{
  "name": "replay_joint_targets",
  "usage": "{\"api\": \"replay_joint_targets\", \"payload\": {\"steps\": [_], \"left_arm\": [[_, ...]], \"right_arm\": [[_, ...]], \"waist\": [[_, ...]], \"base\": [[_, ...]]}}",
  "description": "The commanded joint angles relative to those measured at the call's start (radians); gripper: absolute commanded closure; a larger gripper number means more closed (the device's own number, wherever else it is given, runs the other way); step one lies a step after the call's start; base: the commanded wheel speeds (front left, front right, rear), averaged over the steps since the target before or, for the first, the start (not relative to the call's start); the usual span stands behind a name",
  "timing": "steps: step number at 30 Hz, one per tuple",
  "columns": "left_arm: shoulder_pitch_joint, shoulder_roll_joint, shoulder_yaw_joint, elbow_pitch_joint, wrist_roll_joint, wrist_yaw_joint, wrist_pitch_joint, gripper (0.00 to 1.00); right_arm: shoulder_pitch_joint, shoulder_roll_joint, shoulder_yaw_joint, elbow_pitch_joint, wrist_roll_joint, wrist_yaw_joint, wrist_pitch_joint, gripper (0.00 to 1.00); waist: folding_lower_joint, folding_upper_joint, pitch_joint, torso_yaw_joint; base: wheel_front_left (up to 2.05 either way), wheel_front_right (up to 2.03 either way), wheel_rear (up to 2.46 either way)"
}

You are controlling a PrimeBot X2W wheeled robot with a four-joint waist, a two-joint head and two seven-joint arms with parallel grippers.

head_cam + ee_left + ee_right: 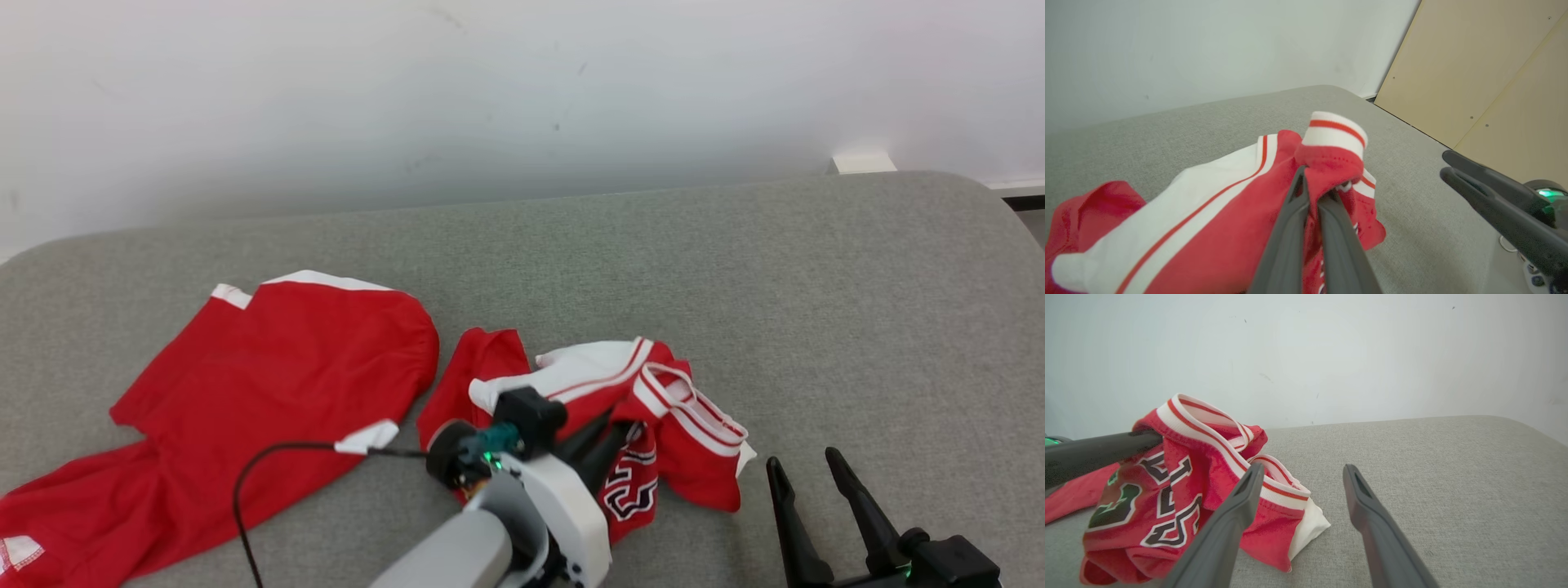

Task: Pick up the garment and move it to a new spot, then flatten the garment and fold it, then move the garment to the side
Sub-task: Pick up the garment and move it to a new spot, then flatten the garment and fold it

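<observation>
Barely begun, by the look of it: first grasp made, no carry to a new spot yet, and flattening, folding and the shift to the side all left to do. At far left on the grey surface [653, 261], a second red piece [277, 384], spread out and just beside the work. In the middle, the garment [694, 441], a red jersey with white striped trim, crumpled in a heap, lower part resting on the surface. Clamped shut on a raised fold near the banded edge, the left hand [1314, 190], cloth pinched between both fingers and bunched over the tips. Just to the right, the right hand [802, 457], spread wide and holding nothing, near the heap's right edge but apart from it, over bare surface.
</observation>
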Motion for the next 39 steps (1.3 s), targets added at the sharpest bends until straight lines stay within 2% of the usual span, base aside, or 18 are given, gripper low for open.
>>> {"api": "replay_joint_targets", "payload": {"steps": [1,5,7,8,13,17,22,28,30,34,39], "left_arm": [[0.012,0.004,-0.015,0.01,-0.009,0.007,-0.025,1.0],[0.003,0.004,-0.107,0.072,-0.069,0.033,-0.084,0.99],[-0.004,0.004,-0.143,0.084,-0.101,0.042,-0.103,0.5],[-0.009,0.004,-0.155,0.084,-0.119,0.048,-0.112,0.0],[-0.032,0.004,-0.184,0.07,-0.097,0.095,-0.142,0.0],[-0.02,0.008,-0.132,0.009,-0.049,0.131,-0.143,0.0],[0.0,0.084,-0.069,-0.029,-0.009,0.168,-0.143,0.0],[-0.007,0.192,0.006,0.014,-0.047,0.213,-0.106,0.0],[-0.013,0.222,0.018,0.046,-0.053,0.221,-0.082,0.0],[-0.038,0.273,0.012,0.134,-0.053,0.206,-0.012,0.0],[-0.09,0.301,0.001,0.235,-0.035,0.205,0.055,0.0]], "right_arm": [[0.007,0.003,0.002,0.003,0.001,-0.003,0.001,0.0],[0.005,0.006,0.009,0.012,-0.001,-0.003,0.001,0.0],[0.008,0.007,0.009,0.015,-0.002,-0.003,0.001,0.0],[0.01,0.006,0.007,0.017,-0.001,-0.003,0.001,0.0],[0.02,0.001,-0.008,0.018,-0.003,-0.003,0.001,0.0],[0.032,0.003,-0.015,0.01,-0.005,-0.003,0.001,0.0],[0.043,0.005,-0.026,-0.007,-0.005,-0.003,0.001,0.0],[0.052,0.006,-0.024,-0.02,-0.006,-0.003,0.001,0.0],[0.049,0.005,-0.02,-0.022,-0.006,-0.003,0.001,0.0],[0.032,0.003,-0.012,-0.024,-0.005,-0.003,0.001,0.0],[0.011,-0.001,-0.015,-0.027,-0.004,-0.003,0.001,0.0]], "waist": [[0.0,-0.0001,0.001,-0.005],[0.0,-0.0001,0.001,-0.014],[0.0,-0.0001,-0.003,-0.012],[0.0,-0.0001,-0.005,-0.01],[0.0,-0.0001,-0.018,0.01],[0.0,-0.0001,-0.033,0.025],[0.0,-0.0001,-0.045,0.04],[0.0,-0.0001,-0.042,0.046],[0.0,-0.0001,-0.034,0.045],[0.0,-0.0001,-0.012,0.037],[0.0,-0.0001,0.027,0.028]], "base": [[0.0,0.0,0.0],[0.0,0.0,0.0],[0.0,0.0,0.0],[0.0,0.0,0.0],[0.0,0.0,0.0],[0.0,0.0,0.0],[0.0,0.0,0.0],[0.0,0.0,0.0],[0.0,0.0,0.0],[0.0,0.0,0.0],[0.0,0.0,0.0]]}}
